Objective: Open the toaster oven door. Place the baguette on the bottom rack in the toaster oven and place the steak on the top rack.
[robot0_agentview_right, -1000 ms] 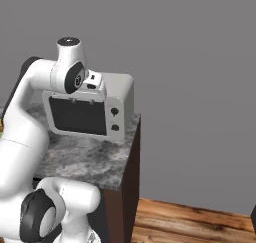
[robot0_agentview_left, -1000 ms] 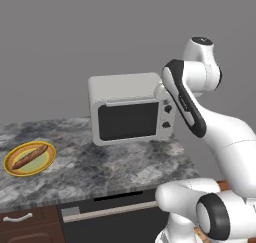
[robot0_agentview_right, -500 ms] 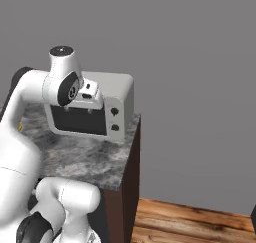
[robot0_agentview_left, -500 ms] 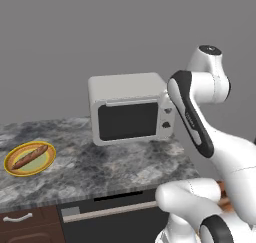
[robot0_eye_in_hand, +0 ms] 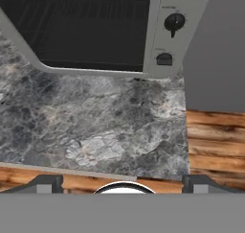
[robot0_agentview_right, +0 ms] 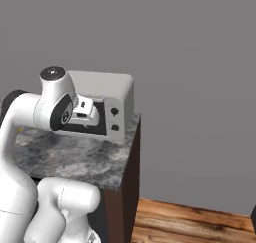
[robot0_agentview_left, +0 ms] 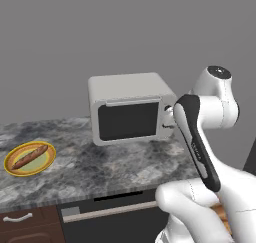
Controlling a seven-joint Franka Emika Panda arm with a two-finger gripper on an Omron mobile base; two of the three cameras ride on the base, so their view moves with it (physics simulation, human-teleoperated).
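The light-grey toaster oven [robot0_agentview_left: 129,112] stands at the back of the counter. The toaster oven door [robot0_eye_in_hand: 76,33] is shut, its bar handle [robot0_agentview_left: 132,101] along the top edge. Both racks are hidden behind the dark glass. On a yellow-rimmed green plate [robot0_agentview_left: 11,166] at the counter's left lies the baguette [robot0_agentview_left: 31,156]. The steak is out of view. My gripper [robot0_eye_in_hand: 123,182] hovers open and empty in front of the oven, facing the door's lower right and the two black knobs [robot0_eye_in_hand: 174,22]. In the right base view my hand [robot0_agentview_right: 84,114] sits before the door.
The marbled grey counter [robot0_agentview_left: 100,167] ends just right of the oven, with a wooden floor [robot0_agentview_right: 190,222] below. Brown drawers [robot0_agentview_left: 20,222] and a dark appliance front [robot0_agentview_left: 110,222] sit under the counter. A grey wall stands behind.
The arm's upper joint has swung to the right and lower. The oven, its door and the plate with the baguette have not moved.
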